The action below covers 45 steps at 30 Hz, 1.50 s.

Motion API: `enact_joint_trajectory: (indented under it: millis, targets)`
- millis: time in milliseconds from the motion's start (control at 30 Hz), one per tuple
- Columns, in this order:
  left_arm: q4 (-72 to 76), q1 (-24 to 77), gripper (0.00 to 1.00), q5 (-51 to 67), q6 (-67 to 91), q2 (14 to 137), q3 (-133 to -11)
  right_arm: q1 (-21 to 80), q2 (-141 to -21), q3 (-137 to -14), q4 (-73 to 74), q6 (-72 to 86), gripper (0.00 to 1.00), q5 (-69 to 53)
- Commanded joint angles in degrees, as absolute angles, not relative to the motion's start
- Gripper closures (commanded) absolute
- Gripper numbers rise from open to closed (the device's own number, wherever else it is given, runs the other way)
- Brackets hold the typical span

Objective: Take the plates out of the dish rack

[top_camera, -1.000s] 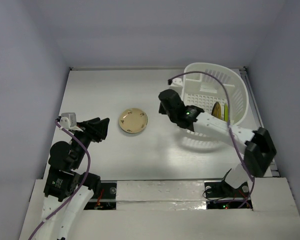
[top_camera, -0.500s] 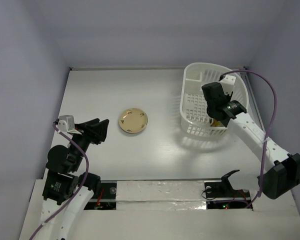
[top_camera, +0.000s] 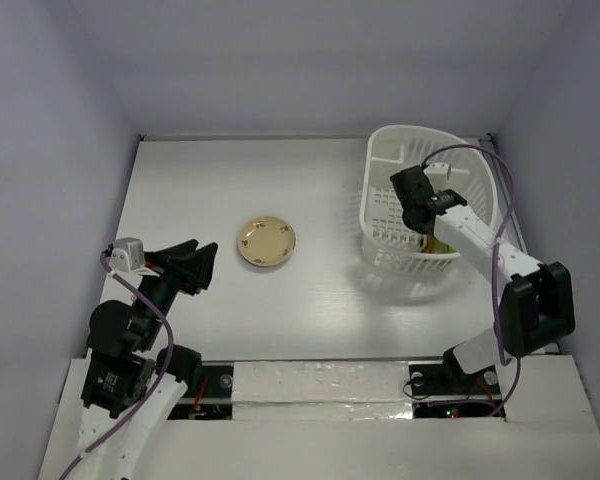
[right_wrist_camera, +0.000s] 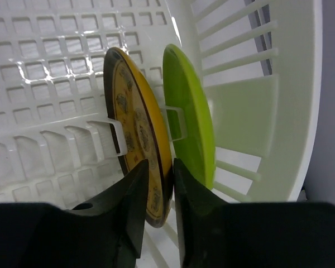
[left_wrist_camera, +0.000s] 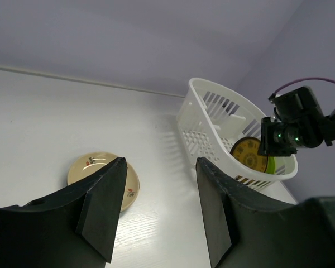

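The white dish rack (top_camera: 420, 130) stands at the back right. In it an amber-yellow plate with a dark rim (right_wrist_camera: 135, 125) and a lime green plate (right_wrist_camera: 190, 111) stand on edge side by side. My right gripper (top_camera: 417, 198) is inside the rack; in the right wrist view the gripper (right_wrist_camera: 159, 166) has its fingers closed on either side of the amber plate's rim. A cream plate (top_camera: 266, 242) lies flat on the table's middle. My left gripper (top_camera: 195, 262) is open and empty, just left of and nearer than the cream plate (left_wrist_camera: 103, 176). No teal-blue plate shows.
The rack's slotted wall (right_wrist_camera: 240, 111) is close behind the green plate. The table's right edge runs just beyond the rack. White table surface (top_camera: 320, 190) lies between the cream plate and the rack. The amber plate (left_wrist_camera: 248, 153) also shows in the left wrist view.
My right arm swung from the table's middle back to the rack, and its gripper came down over the amber plate. My left arm drew back slightly toward the near edge.
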State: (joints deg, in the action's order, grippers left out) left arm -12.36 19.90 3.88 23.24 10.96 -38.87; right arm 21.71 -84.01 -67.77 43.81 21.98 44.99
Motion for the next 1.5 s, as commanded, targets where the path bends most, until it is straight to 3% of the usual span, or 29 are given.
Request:
enact_joint_trajectory:
  millis: [0, 167, 533, 1167, 1333, 1467]
  targets:
    - [-10.28, 20.30, 0.50, 4.31, 23.20, 9.85, -38.67, 21.27, -86.65, -71.01, 45.35, 19.95, 0.72, 46.93]
    - [-10.37, 20.30, 0.50, 4.22, 23.20, 9.58, -38.67, 21.27, -88.07, -74.18, 48.68, 18.81, 0.84, 48.86]
    - [-10.28, 20.83, 0.50, 4.13, 23.29, 9.58, -38.67, 22.49, -88.51, -75.50, 50.54, 16.88, 0.99, 50.89]
    - [-10.37, 20.83, 0.50, 4.04, 23.38, 9.76, -38.67, 27.77, -83.77, -89.54, 59.59, 18.63, 1.00, 57.83]
    - [-10.37, 20.83, 0.50, 3.78, 23.38, 10.20, -38.67, 32.60, -76.30, -92.37, 53.02, 19.69, 1.00, 51.87]
    - [-10.55, 20.83, 0.50, 3.25, 23.47, 10.55, -38.67, 38.83, -72.95, -86.41, 33.47, 20.47, 1.00, 33.56]
